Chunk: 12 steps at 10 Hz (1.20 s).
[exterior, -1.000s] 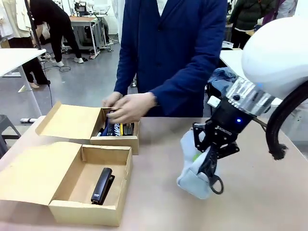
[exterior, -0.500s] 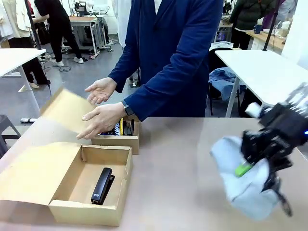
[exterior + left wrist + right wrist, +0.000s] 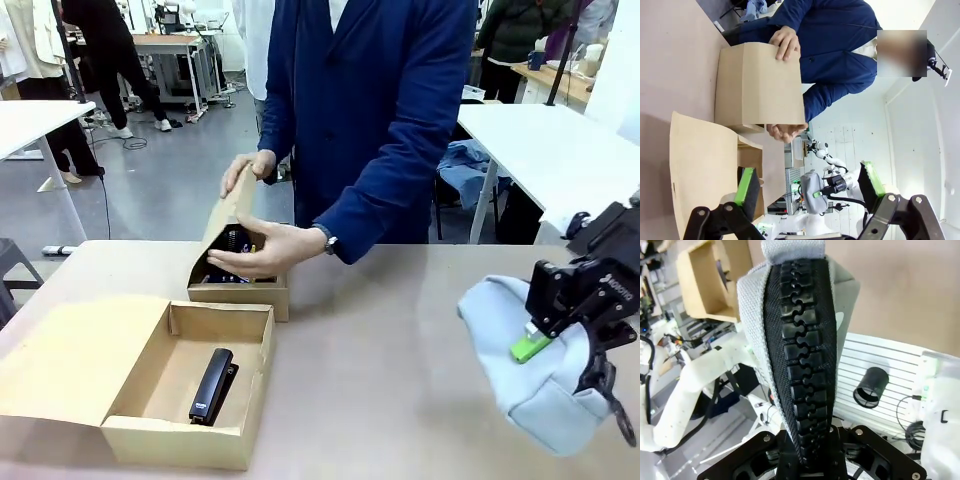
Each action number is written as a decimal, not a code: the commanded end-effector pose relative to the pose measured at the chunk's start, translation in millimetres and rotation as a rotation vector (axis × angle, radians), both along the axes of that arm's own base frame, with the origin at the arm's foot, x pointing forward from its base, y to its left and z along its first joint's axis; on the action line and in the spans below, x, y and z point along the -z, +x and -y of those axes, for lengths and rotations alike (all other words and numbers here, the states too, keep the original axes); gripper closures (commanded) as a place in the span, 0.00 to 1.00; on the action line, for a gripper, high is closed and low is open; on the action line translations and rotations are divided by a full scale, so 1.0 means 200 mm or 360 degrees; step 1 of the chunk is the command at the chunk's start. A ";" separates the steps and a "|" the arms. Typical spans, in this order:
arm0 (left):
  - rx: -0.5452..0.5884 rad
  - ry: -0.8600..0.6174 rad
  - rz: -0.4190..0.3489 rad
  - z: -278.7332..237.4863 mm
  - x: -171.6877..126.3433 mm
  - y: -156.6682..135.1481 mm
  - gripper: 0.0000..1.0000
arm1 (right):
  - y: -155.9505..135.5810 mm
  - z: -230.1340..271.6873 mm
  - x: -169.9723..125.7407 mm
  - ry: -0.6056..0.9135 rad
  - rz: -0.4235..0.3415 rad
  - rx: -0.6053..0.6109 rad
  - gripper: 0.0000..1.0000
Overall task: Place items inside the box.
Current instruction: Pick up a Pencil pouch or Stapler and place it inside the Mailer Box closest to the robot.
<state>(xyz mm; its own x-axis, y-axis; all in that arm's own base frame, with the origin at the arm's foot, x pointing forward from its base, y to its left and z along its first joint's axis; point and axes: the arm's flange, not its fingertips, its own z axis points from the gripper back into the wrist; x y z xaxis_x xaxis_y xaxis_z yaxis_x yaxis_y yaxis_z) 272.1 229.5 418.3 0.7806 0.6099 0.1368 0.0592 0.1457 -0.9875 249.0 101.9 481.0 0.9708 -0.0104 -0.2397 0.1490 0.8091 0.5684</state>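
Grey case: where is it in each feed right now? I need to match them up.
Front view: lower right, the case is held by the right gripper.
Left wrist view: small and far off, low centre.
Right wrist view: centre, with its zip facing the camera.
Shared landmark: the half-shut box, at left of centre in the front view and upper left in the left wrist view.

- Front: from the desk's [image 3: 380, 360] near edge, facing the person [image 3: 370, 120] across it.
- Left wrist: rolled sideways, farther back, sharing person and far box [image 3: 760, 85].
- Right wrist: close up along the case's [image 3: 752, 315] zip [image 3: 800, 365].
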 end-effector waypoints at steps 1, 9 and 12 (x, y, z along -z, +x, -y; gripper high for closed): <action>0.0006 0.0002 0.0036 0.00 -0.01 -0.01 0.00 | -0.06 -0.05 0.15 -0.0004 -0.0001 -0.0056 0.95; 0.0006 0.0002 0.0036 0.00 -0.01 -0.01 0.00 | 0.01 -0.15 0.13 -0.0100 -0.0075 -0.0122 0.95; 0.0006 0.0002 0.0036 0.00 -0.01 -0.01 0.00 | 0.11 -0.44 0.07 -0.0007 -0.0047 0.0048 0.95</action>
<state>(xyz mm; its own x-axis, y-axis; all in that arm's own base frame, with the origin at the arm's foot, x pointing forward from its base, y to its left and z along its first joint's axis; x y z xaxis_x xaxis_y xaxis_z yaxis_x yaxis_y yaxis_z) 272.1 229.5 418.1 0.7806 0.6099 0.1366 0.0591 0.1456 -0.9876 257.3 156.7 459.3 0.9564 0.0085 -0.2920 0.1526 0.8378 0.5242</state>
